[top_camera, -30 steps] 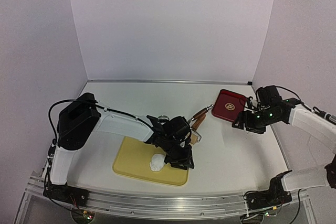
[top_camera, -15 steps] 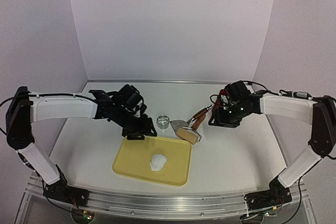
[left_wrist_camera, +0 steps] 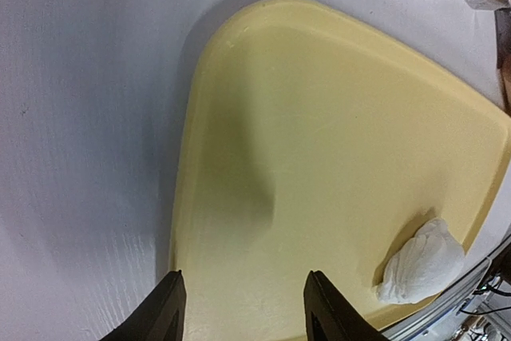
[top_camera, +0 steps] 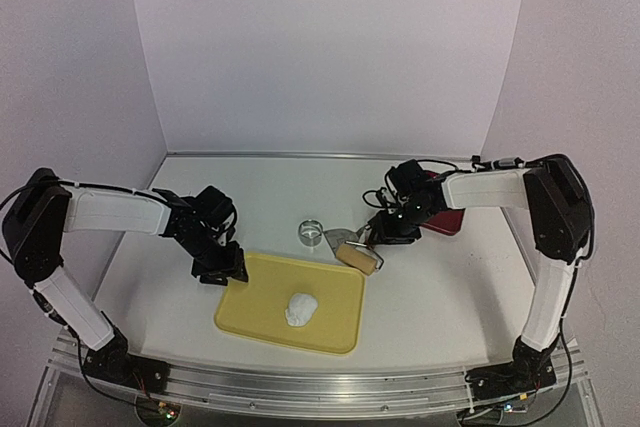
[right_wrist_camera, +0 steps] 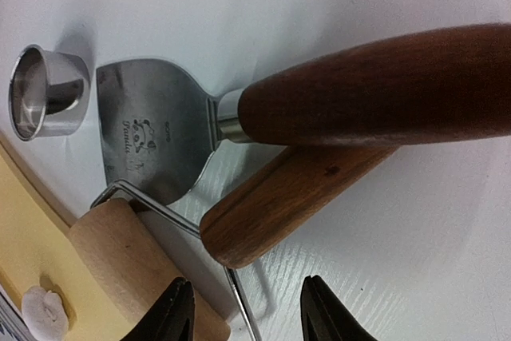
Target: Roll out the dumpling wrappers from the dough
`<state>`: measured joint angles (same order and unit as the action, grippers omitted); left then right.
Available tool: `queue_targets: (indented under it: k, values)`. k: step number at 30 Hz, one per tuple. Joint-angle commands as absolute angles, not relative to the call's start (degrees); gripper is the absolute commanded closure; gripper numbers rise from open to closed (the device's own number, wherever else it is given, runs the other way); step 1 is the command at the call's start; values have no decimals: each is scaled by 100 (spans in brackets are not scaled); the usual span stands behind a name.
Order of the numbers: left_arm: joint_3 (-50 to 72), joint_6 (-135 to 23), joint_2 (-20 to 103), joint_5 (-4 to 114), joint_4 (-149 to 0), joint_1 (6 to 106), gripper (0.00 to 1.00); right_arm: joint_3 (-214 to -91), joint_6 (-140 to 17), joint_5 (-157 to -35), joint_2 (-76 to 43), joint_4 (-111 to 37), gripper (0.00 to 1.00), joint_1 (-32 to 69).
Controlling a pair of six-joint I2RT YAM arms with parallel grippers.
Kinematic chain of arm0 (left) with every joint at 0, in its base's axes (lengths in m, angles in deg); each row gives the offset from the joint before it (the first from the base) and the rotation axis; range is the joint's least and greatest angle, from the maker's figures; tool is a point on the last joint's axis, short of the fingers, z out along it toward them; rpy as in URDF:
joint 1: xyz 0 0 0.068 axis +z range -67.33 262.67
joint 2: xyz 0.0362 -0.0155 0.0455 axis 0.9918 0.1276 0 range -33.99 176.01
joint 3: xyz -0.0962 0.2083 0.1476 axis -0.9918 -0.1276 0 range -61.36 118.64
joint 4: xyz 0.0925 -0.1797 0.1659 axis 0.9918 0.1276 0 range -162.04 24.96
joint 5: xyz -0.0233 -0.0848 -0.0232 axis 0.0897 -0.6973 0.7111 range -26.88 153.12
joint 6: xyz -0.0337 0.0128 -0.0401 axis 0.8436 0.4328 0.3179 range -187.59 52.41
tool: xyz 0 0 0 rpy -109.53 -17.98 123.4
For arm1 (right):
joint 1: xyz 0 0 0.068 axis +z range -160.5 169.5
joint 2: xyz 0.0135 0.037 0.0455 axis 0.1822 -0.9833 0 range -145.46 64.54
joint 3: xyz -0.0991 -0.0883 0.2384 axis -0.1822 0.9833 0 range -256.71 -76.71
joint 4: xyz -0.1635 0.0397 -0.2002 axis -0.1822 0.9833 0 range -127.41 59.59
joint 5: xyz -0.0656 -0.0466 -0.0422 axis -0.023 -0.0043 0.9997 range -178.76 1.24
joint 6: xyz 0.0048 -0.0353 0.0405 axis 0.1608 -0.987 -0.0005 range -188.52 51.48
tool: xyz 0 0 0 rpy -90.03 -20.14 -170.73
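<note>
While above tray, left hand parted.

left claw: dough → tray edge | right claw: moved over handles

My gripper hangs with dark fingertips apart over a pale wooden roller with a wire frame and brown handle. A wood-handled steel scraper lies across that handle, with a small steel ring cutter beside its blade. At lower left, a white dough lump sits on a yellow tray.
</note>
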<state>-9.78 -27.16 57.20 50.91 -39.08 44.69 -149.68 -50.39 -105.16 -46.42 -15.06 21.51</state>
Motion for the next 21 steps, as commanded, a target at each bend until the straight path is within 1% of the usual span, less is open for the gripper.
queue_targets:
  k: [1,4,7,13,19,21]
  values:
    - [-1040,-2744,5926,5367,-3867,4477,51,-15093,-5176,-10550,-4873,-1523,55,2258]
    - [-1139,-2743,5963,5347,-3914,4479,54,-15071,-5179,-10543,-4970,-1526,58,2286]
    - [-1230,-2776,5902,5193,-4053,4483,62,-15124,-5190,-10461,-5044,-1526,65,2319]
    - [-1440,-2727,5817,5144,-3999,4470,72,-15216,-5222,-10086,-5163,-1528,73,2416]
    - [-1886,-2452,5363,4897,-4210,4385,72,-15251,-5262,-9902,-5223,-1535,82,2494]
    - [-1970,-2307,5159,4797,-4289,4273,72,-15213,-5249,-9815,-5164,-1535,88,2528]
